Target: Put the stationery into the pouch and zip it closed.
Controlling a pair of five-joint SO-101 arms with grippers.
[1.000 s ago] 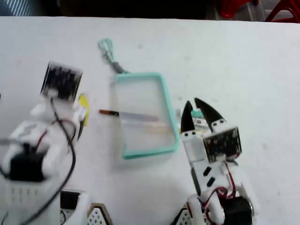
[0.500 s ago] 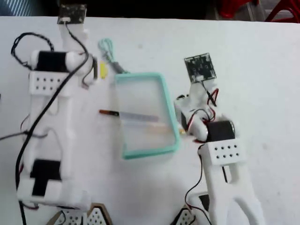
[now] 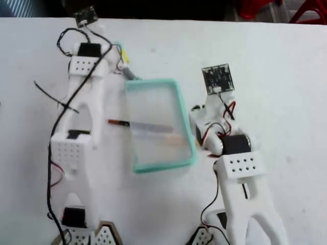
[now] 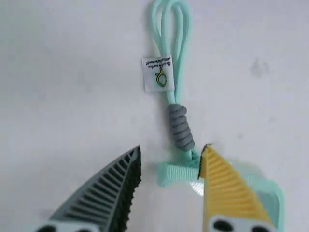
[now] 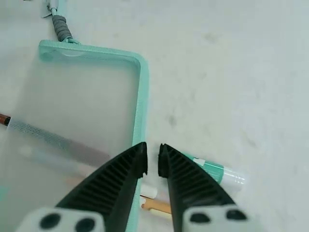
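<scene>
**A:** Where does the loose stationery lie from the pouch [image 3: 179,102]?

**B:** Just off its long edge on the right arm's side, near the end closer to the arm bases. There is a mint-capped marker [image 5: 217,171], with a tan pencil [image 5: 157,207] beside it. Both lie roughly crosswise to the pouch's long axis. The right gripper [image 5: 153,147] hangs directly over that edge, so I judge that arm the nearer one for the pick.

**A:** Is it holding anything?

**B:** No. Its jaws stand a thin gap apart with nothing between them.

**A:** And the other arm?

**B:** The left gripper [image 4: 171,150] is at the pouch's far corner, where the cord loop [image 4: 170,92] runs out. It is spread wide and released, with its jaws either side of the mint tab [image 4: 176,173] below the grey wrap [image 4: 180,125]. It grasps nothing.

**A:** How does the pouch look?

**B:** It lies flat, with a cloudy clear face inside a mint rim. At least two thin sticks lie across it, showing dimly through the face. One stick's brown end pokes past the edge away from the right arm. I cannot tell whether the zip is open.
</scene>
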